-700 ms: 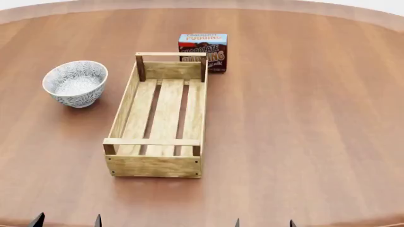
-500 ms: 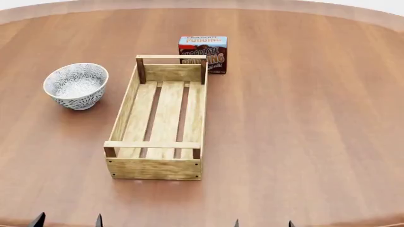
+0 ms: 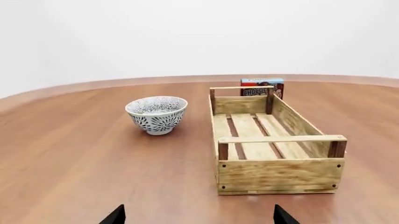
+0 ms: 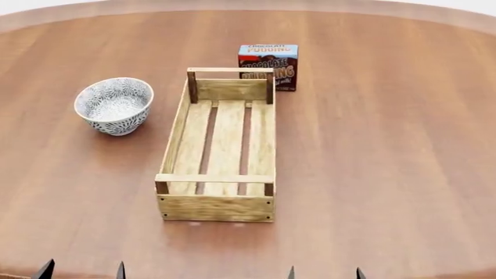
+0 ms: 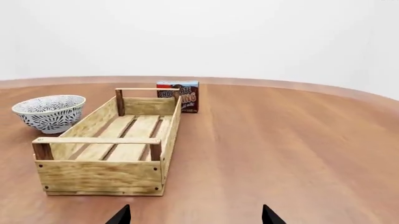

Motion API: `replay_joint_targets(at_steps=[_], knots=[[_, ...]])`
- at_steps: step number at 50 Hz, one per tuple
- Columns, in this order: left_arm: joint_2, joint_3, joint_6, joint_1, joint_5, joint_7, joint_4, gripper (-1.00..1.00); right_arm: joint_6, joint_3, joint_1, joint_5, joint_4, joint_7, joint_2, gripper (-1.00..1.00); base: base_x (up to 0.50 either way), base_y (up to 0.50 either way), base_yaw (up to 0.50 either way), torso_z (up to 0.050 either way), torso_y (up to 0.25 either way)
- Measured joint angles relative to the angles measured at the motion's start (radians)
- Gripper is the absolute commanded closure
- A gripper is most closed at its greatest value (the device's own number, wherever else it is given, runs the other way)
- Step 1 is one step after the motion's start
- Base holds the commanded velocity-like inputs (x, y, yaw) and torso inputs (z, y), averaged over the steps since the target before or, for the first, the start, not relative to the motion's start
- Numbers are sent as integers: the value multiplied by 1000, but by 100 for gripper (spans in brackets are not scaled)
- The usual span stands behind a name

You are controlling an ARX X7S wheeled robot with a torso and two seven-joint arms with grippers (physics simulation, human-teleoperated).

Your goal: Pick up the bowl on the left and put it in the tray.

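Observation:
The bowl, white with a grey-blue leaf pattern, stands upright on the table to the left of the tray; it also shows as the bowl and the bowl. The tray, a long light-wood slatted crate, is empty; it shows as the tray and the tray too. My left gripper and right gripper hang at the near table edge, both open and empty, well short of bowl and tray. Only the black fingertips and fingertips show.
A chocolate pudding box stands just behind the tray's far right corner. The round wooden table stretches wide to the right of the tray. Its near edge lies by my fingertips.
The head view has shifted left, so bowl, tray and box now sit about 25 pixels further right in it. Nothing on the table has moved; both grippers stay low and open.

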Motion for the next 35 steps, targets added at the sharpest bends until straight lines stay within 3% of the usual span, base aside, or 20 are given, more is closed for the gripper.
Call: replay_joint_targets(at_steps=[35], knots=[[-33, 36, 4, -2, -35, -35, -5, -100, -9, -50, -1, 38, -1, 43, 38, -100, 0, 500, 0, 0, 0]])
